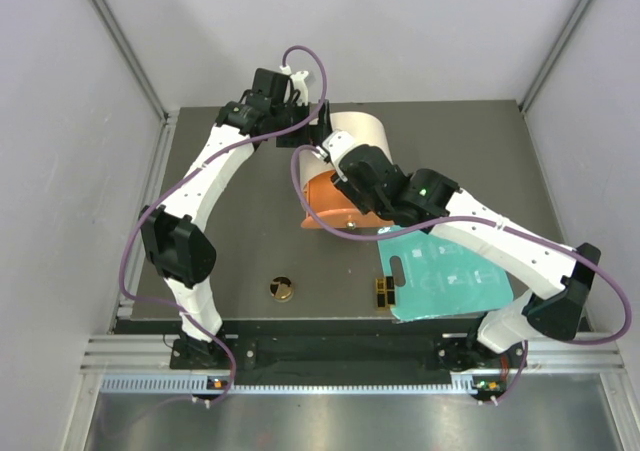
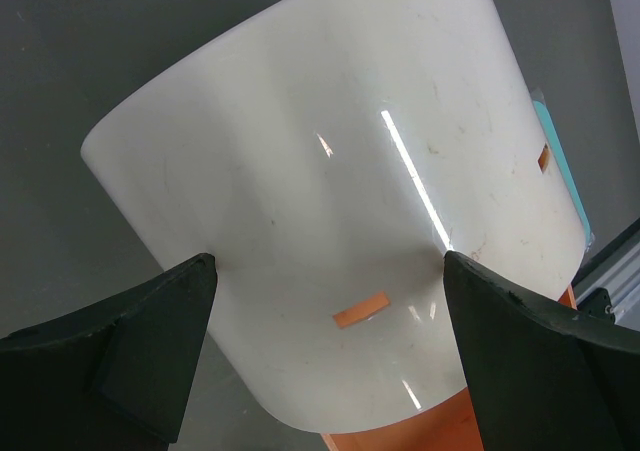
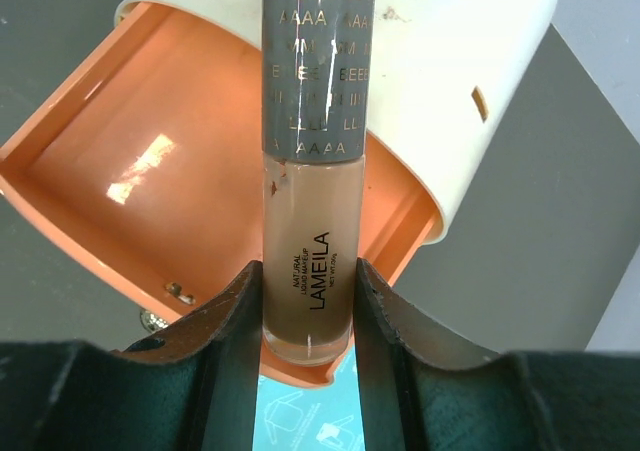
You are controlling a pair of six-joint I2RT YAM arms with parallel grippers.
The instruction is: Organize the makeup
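My right gripper is shut on a peach-beige tube with a dark grey lettered cap. It holds the tube cap-forward at the orange open mouth of the big cream-and-orange box, which stands upright. In the top view this gripper is at the box's opening. My left gripper is spread wide, and its fingers hover above the box's cream top. The gold-rimmed black compact and the black-and-gold rectangular piece lie near the front edge. The second tube is out of view.
A flat teal board with a handle hole lies at the front right, partly under my right arm, and it shows below the tube in the right wrist view. Grey walls close in the table on three sides.
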